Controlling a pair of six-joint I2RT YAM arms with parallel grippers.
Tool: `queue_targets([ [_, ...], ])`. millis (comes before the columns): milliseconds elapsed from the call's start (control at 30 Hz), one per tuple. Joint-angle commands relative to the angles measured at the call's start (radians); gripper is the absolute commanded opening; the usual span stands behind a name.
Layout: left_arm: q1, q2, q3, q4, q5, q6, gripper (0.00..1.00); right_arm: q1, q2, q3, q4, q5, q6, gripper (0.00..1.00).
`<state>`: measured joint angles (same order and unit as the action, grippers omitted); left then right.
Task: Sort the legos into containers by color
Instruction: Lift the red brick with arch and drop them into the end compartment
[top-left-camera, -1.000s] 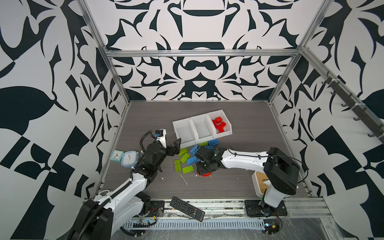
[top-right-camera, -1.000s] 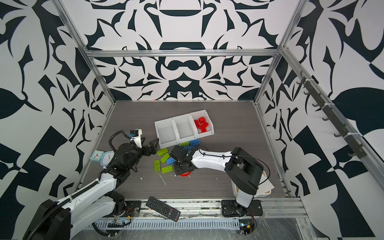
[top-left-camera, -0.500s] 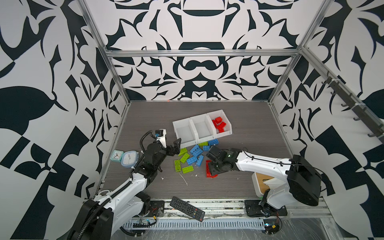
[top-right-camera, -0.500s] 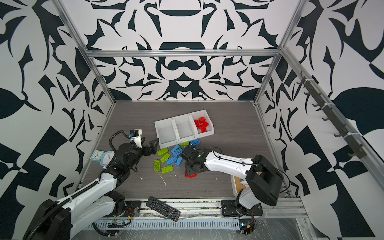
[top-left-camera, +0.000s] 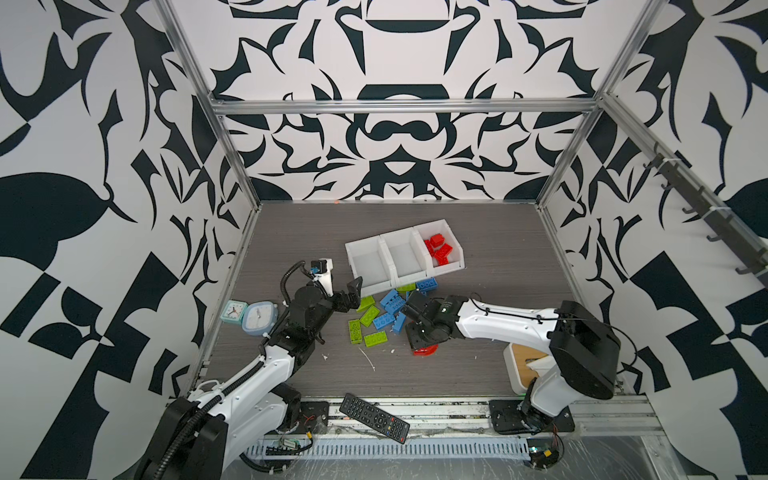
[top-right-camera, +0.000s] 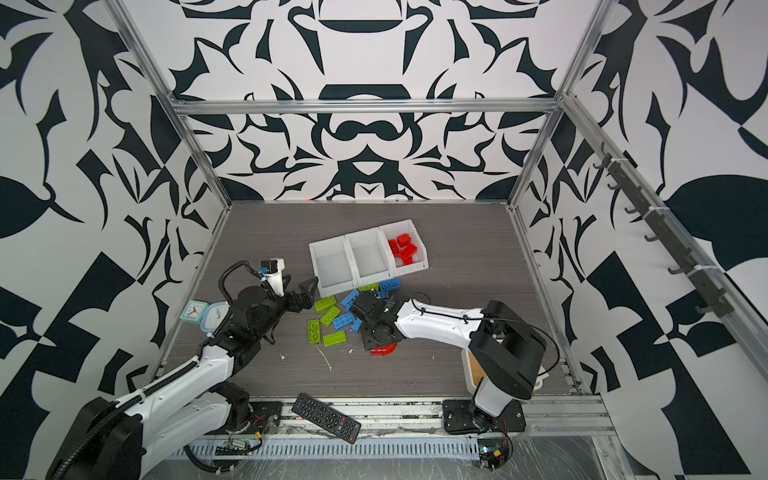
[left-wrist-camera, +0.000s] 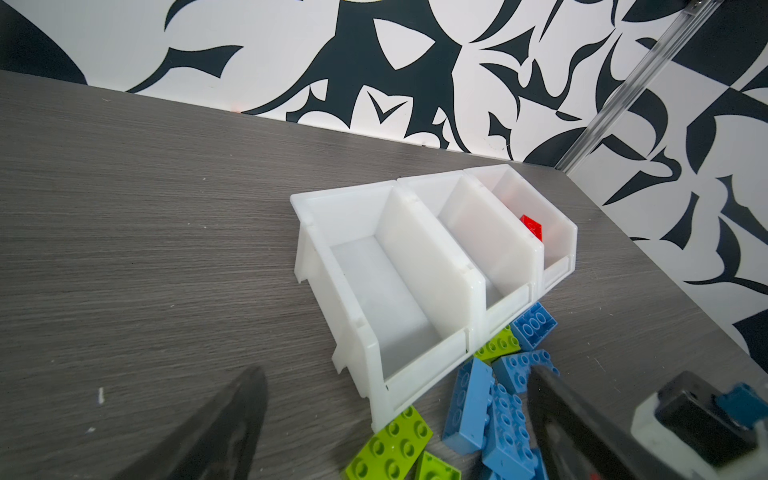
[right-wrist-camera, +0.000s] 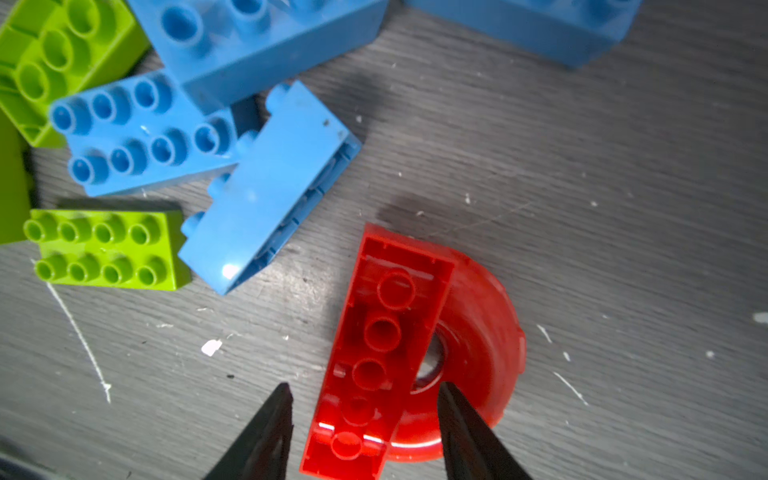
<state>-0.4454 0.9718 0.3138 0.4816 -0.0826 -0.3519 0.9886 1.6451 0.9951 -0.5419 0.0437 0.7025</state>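
Observation:
The containers (top-left-camera: 351, 257) (top-right-camera: 316, 257) (left-wrist-camera: 303, 232) are three joined white bins. The right bin holds red legos (top-left-camera: 438, 251) (top-right-camera: 403, 249) (left-wrist-camera: 532, 226); the other two look empty. Lime green legos (top-left-camera: 365, 318) (top-right-camera: 326, 316) and blue legos (top-left-camera: 388, 311) (top-right-camera: 345, 322) (left-wrist-camera: 469, 407) lie loose before the bins. A red translucent arch (top-left-camera: 424, 352) (top-right-camera: 384, 351) (right-wrist-camera: 390, 291) lies nearer the front. My right gripper (top-left-camera: 422, 340) (top-right-camera: 378, 343) (right-wrist-camera: 365, 390) points down over it, open, a finger on each side. My left gripper (top-left-camera: 355, 293) (top-right-camera: 309, 291) (left-wrist-camera: 386, 419) hangs wide open by the left bin's front corner, holding nothing.
Two small clocks (top-left-camera: 249, 316) stand at the left edge. A black remote (top-left-camera: 374, 417) lies on the front rail. A white box with a wooden lid (top-left-camera: 523, 361) sits under the right arm. White crumbs dot the table.
The right arm's elbow swung out to the right and partly back, and its gripper shifted a little toward the front, still by the red arch. The left arm has not moved.

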Motion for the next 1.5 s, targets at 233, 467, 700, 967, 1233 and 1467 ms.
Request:
queue_targets([
  [233, -0.002, 0.002, 0.008, -0.003, -0.002, -0.013, 1.0, 0.01, 0.039, 0.045, -0.043, 0.051, -0.027, 0.47],
  [467, -0.002, -0.001, 0.008, -0.006, -0.005, -0.012, 1.0, 0.009, 0.015, 0.028, -0.038, 0.06, -0.034, 0.39],
  [700, -0.002, -0.005, 0.009, -0.007, -0.006, -0.01, 1.0, -0.028, -0.067, -0.003, -0.011, 0.046, -0.079, 0.3],
  [967, -0.002, -0.008, 0.008, -0.009, -0.011, -0.007, 1.0, -0.169, -0.169, 0.079, -0.102, 0.034, -0.243, 0.29],
  [1233, -0.003, -0.008, 0.008, -0.009, -0.014, -0.002, 1.0, -0.419, -0.155, 0.261, -0.079, -0.025, -0.451, 0.29],
  [1467, -0.003, -0.021, 0.009, -0.019, -0.021, 0.003, 1.0, -0.551, -0.015, 0.466, -0.053, -0.089, -0.569, 0.29],
])
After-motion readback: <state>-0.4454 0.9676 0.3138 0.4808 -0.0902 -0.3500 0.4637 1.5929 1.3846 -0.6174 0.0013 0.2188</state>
